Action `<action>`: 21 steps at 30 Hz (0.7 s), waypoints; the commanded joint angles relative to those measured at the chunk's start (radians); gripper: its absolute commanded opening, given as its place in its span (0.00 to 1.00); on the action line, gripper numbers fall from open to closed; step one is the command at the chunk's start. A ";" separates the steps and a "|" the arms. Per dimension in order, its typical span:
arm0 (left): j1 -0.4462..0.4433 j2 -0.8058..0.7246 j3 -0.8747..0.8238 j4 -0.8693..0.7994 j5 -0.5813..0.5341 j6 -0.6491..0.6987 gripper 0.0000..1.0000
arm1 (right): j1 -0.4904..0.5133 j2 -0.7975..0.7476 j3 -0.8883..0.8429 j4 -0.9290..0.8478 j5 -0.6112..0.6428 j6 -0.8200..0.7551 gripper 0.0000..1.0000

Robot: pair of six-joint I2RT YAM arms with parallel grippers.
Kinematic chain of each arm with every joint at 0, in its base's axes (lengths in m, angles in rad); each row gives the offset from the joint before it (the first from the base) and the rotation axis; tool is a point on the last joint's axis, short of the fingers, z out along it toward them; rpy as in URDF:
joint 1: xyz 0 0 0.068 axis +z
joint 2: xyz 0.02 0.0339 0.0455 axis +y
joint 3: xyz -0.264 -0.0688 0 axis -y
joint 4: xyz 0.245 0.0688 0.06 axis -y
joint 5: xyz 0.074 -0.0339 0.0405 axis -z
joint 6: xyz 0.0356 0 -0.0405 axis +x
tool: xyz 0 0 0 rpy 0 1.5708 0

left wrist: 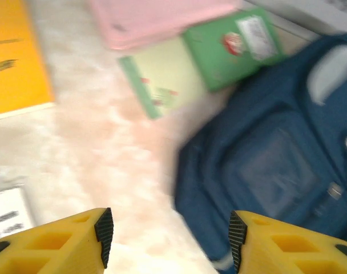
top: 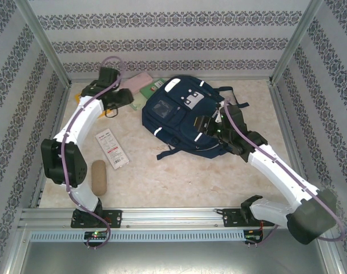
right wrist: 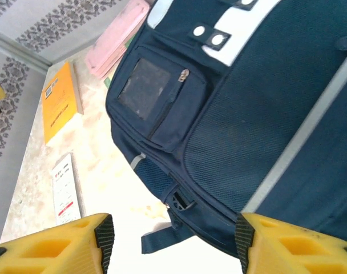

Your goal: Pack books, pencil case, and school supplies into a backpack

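Since the left gripper (left wrist: 169, 237) and right gripper (right wrist: 173, 240) are seen parted and empty, packing is judged barely begun. With the backpack (top: 185, 117) mid-table beside the pencil case (left wrist: 156, 20), unzipping is called for next.

No legible text; print on white packet (top: 112, 148), yellow book (right wrist: 60, 101) unreadable.

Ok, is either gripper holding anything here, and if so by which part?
Nothing is held. The left gripper has jaws apart, nothing between them; the right gripper likewise, over the large navy blue fabric backpack.
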 commanded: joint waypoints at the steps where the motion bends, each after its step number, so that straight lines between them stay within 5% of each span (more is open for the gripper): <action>1: 0.091 0.004 -0.043 0.077 0.027 0.006 0.57 | 0.036 0.046 0.073 0.025 0.038 -0.028 0.67; 7: 0.189 0.138 0.021 0.096 0.025 0.011 0.57 | 0.063 0.121 0.153 0.021 0.041 -0.030 0.79; 10: 0.228 0.228 0.085 0.095 0.041 -0.002 0.58 | 0.068 0.141 0.178 0.022 0.043 -0.028 0.98; 21: 0.309 0.540 0.389 0.015 0.072 -0.047 0.57 | 0.096 0.193 0.256 -0.019 0.052 -0.032 0.98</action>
